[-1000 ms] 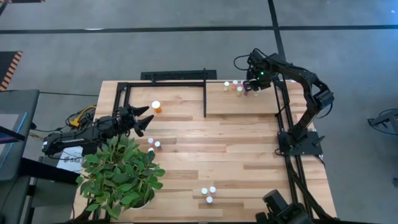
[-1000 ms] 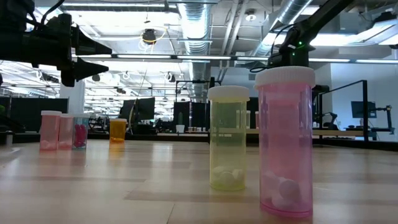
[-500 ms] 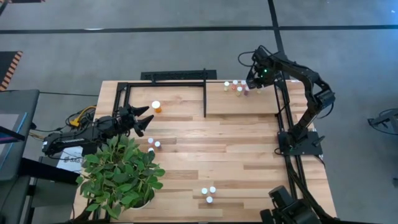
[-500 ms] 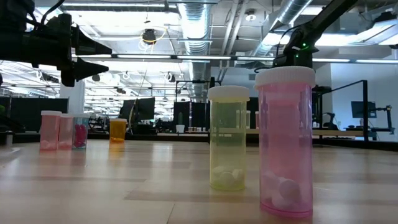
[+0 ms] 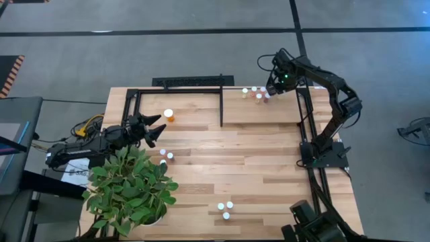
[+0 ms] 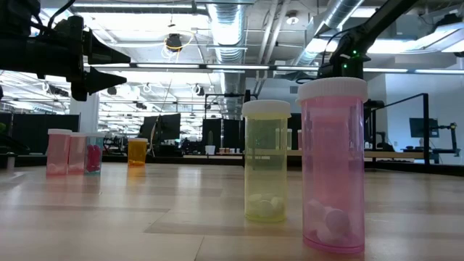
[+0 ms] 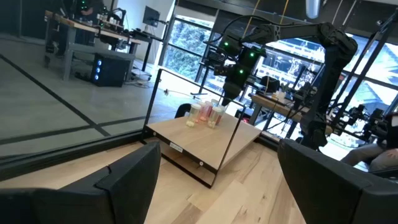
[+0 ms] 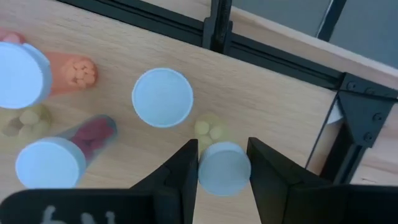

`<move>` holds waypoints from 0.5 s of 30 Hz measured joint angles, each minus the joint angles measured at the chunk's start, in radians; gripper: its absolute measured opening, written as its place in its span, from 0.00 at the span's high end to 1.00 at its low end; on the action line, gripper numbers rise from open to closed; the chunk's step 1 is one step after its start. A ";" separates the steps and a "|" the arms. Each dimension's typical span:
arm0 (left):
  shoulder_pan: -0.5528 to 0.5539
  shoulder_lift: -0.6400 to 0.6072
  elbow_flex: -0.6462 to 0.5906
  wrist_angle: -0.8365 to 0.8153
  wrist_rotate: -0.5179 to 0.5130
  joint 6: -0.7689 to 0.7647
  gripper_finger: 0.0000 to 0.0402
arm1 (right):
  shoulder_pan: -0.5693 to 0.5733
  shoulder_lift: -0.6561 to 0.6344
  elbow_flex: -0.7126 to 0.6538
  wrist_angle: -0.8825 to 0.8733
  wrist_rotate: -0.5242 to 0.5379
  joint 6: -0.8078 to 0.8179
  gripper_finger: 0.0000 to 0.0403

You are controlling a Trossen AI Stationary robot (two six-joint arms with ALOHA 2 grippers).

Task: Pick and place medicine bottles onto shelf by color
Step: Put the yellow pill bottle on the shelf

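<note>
My right gripper (image 5: 271, 89) points down over the pale shelf (image 5: 262, 113) at the table's far right, shut on a yellow-green vial (image 8: 224, 169). Beside it on the shelf (image 8: 124, 50) stand an orange vial (image 8: 68, 71), a red vial (image 8: 93, 132) and another white-capped vial (image 8: 162, 97). My left gripper (image 5: 159, 129) is open and empty at the table's left, near the larger orange bottle (image 5: 168, 115). Three vials (image 5: 225, 209) stand near the front edge; a green one (image 6: 266, 161) and a pink one (image 6: 332, 167) fill the low view. My right gripper pinches the yellow-green vial by its white cap (image 8: 224, 177) between its two fingers (image 8: 183, 177), coming from above and pointing down. The vial stands upright under the fingers. Whether its bottom rests on the shelf, I cannot tell.
Black frame bars (image 5: 222, 101) edge the shelf and the far left bay. A leafy potted plant (image 5: 131, 189) stands at the front left beside my left arm. Three more vials (image 5: 166, 155) stand by the plant. Open tabletop lies in the middle.
My right gripper has shifted a little toward the table's far edge above the shelf's vials.
</note>
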 joint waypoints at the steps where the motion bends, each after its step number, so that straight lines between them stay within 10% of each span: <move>1: 0.000 0.000 0.000 0.000 0.000 0.000 0.22 | 0.003 0.000 0.000 0.000 0.002 -0.008 0.66; 15: 0.000 0.000 0.000 0.000 0.000 0.000 0.22 | -0.009 0.000 0.000 0.038 0.006 -0.025 0.66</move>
